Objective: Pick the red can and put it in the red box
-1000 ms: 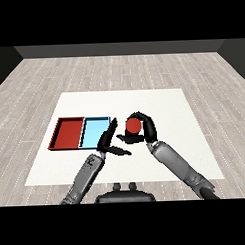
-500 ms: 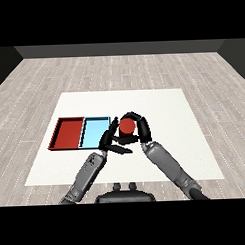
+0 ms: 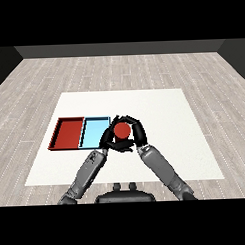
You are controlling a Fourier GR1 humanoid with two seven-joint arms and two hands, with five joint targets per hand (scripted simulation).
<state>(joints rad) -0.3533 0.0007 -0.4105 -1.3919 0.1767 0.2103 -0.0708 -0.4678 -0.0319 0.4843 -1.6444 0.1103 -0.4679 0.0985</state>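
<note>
Right hand: fingers curled round the red can, which is held above the white table, just off the right edge of the light blue tray. Compared with a second ago, hand and can have been carried leftward — the can was then well to the right of the trays, and is now seen almost at the blue tray's rim.

Left hand: fingers curled in around the can's left side; it is seen right beside the right hand, between it and the blue tray. Whether the two hands touch cannot be told.

Red tray: nothing in it, lying at the far left, touching the blue tray.

Judgement — the pick is done and the carry is partway. The blue tray is yet to be crossed before release, and the left hand is placed close to that path.
</note>
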